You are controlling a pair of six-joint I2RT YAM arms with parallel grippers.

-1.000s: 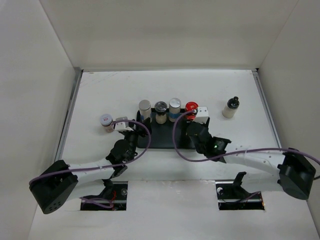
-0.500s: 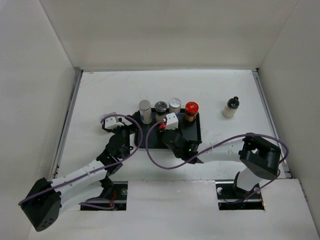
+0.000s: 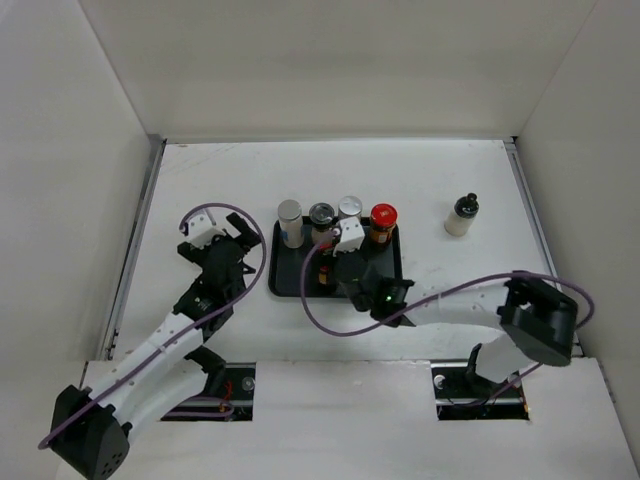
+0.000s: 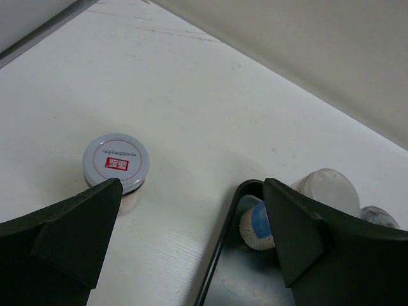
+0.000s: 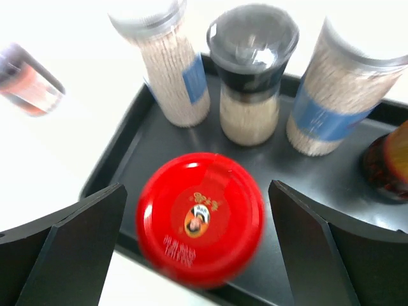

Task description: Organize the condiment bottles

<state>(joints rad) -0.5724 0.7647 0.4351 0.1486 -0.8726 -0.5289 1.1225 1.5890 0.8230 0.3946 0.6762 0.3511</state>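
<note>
A black tray holds a back row of bottles: a silver-capped jar, a black-capped grinder, another silver-capped jar and a red-capped brown bottle. My right gripper is open over the tray's front left, its fingers either side of a red-lidded jar with gaps showing. A small jar with a grey lid and red label stands on the table left of the tray. My left gripper is open and empty above it. A white bottle with a black cap stands alone at the right.
White walls close in the table on the left, back and right. The left arm and right arm lie across the near part of the table. Purple cables loop above both wrists.
My right gripper has swung left from the red-capped bottle to the tray's front left. My left gripper has moved left off the tray's edge to above the small grey-lidded jar.
</note>
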